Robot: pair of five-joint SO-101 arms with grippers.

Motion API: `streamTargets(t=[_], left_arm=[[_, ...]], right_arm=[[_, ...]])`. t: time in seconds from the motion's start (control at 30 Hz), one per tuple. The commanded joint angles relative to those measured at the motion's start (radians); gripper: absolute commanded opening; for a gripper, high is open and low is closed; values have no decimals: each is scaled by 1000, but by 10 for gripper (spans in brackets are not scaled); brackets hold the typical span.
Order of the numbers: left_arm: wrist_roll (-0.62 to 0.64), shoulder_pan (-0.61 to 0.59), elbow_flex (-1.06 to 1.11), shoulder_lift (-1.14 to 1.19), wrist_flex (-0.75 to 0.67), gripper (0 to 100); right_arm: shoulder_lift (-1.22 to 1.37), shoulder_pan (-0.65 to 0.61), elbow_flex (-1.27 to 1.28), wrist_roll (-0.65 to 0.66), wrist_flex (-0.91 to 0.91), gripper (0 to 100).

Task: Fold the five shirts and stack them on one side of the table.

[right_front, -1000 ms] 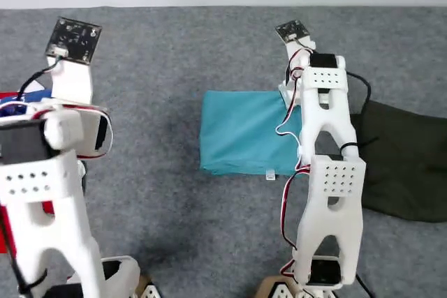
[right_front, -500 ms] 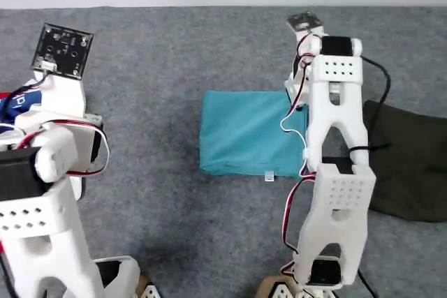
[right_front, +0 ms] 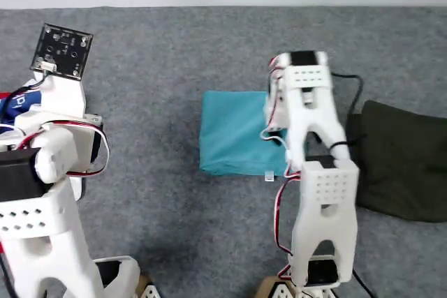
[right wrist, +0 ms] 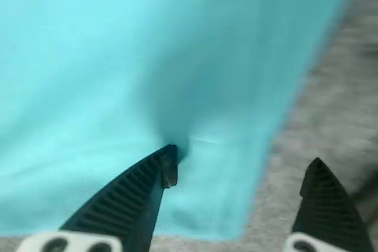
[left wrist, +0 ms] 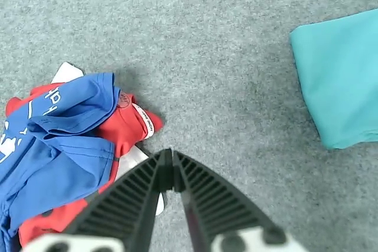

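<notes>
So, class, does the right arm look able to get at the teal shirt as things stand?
Probably yes. The right gripper is open right over the teal shirt, near its edge, with one finger seemingly pressing the cloth. Nothing lies between them.

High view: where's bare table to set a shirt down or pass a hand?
Bare table: the far strip beyond the teal shirt, the lane between that shirt and the left arm, and the near patch between the arm bases. Crowded: the right arm over the teal shirt's edge beside the dark green shirt, and the red and blue pile at left.
</notes>
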Motion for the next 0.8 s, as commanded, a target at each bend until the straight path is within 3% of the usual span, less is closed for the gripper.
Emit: streamTargets(t=[0.0,0.23,0.43,0.6,0.77], left_arm=[[5,-6,-21,-11,12,5],[5,-6,-21,-9,11,5],[3,-6,22,-9,-15,5],[3,-6,48,-9,-38,5],[-17,-6,48,-14,-38,5]], right_arm=[[24,-58,-5,-34,-33,336],[125,-70,-5,-57,-74,323],[137,-59,-6,-49,-65,74],[61,-22,-6,-46,-35,13],[-41,54,-6,123,-39,9]])
